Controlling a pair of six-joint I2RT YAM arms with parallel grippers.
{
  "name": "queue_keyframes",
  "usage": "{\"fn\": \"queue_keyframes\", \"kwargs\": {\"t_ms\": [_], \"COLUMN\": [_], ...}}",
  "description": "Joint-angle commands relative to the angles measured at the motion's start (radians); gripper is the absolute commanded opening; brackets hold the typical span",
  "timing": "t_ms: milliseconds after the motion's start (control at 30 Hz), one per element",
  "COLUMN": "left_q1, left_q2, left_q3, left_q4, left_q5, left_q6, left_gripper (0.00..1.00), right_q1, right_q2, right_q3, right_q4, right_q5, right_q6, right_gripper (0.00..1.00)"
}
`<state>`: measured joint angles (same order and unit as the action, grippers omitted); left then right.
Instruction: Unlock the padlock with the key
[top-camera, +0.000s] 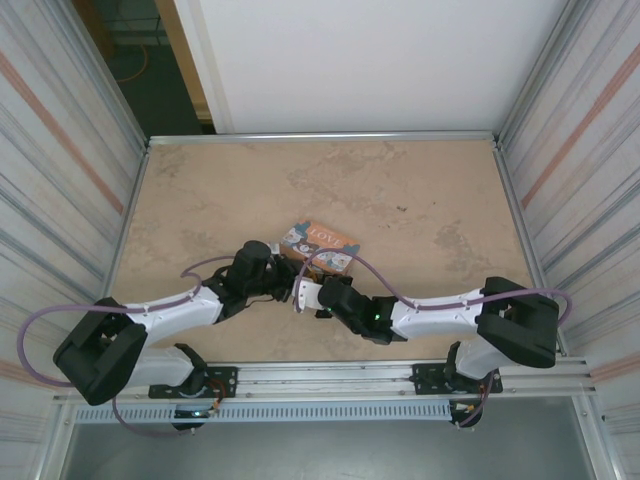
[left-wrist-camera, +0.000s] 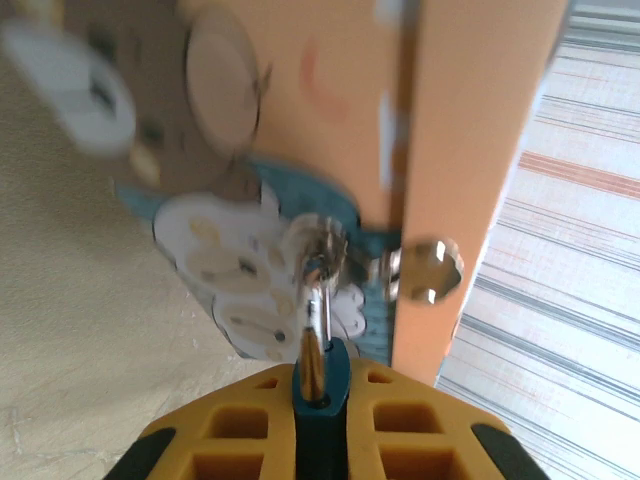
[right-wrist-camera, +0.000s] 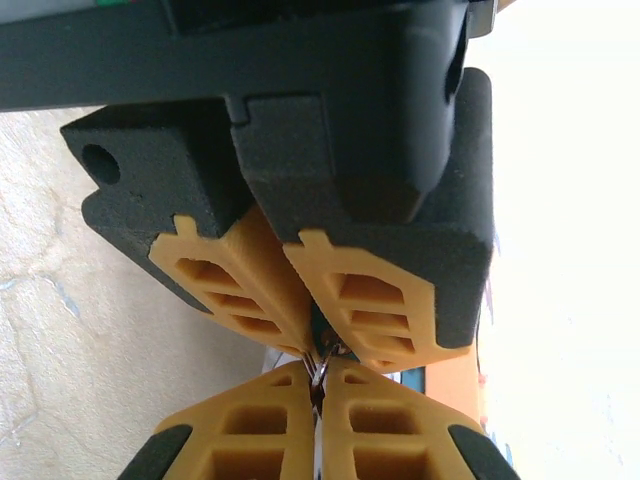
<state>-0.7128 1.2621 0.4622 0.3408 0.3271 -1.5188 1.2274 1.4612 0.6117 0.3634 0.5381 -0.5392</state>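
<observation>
Yellow-padded left tool (left-wrist-camera: 320, 372) clamps the teal head of a key, with its silver shaft (left-wrist-camera: 315, 325) rising into the padlock. Opposite, right tool (right-wrist-camera: 320, 385) is pinched shut, tip to tip; contents unclear. All at mid-counter (top-camera: 420, 200), just near the box (top-camera: 325, 238). Likely insertion stage; next calls for a steady twist.

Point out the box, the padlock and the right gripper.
box (top-camera: 318, 238): top view, on its printed top face.
padlock (left-wrist-camera: 338, 372): left wrist view, on its metal body.
right gripper (right-wrist-camera: 320, 375): right wrist view, midway between its fingertips.
</observation>
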Motion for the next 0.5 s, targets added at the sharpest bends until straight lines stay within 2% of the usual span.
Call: {"fn": "queue_keyframes", "kwargs": {"t_ms": [0,300,467], "left_q1": [-0.005,-0.005,-0.006], "left_q2": [-0.009,0.002,0.008], "left_q3": [0.017,0.020,0.017], "left_q4": [0.043,0.052,0.062], "left_q5": [0.027,0.031,0.032], "left_q6": [0.008,0.007,0.002], "left_gripper": [0.00,0.00,0.00], "right_q1": [0.009,0.009,0.009], "right_q2": [0.009,0.004,0.001], "right_q3": [0.032,0.021,0.015], "right_q4": [0.045,0.065,0.087], "right_q5": [0.016,0.017,0.031], "right_q6": [0.016,0.070,0.157], "right_gripper": [0.02,0.00,0.00]}}
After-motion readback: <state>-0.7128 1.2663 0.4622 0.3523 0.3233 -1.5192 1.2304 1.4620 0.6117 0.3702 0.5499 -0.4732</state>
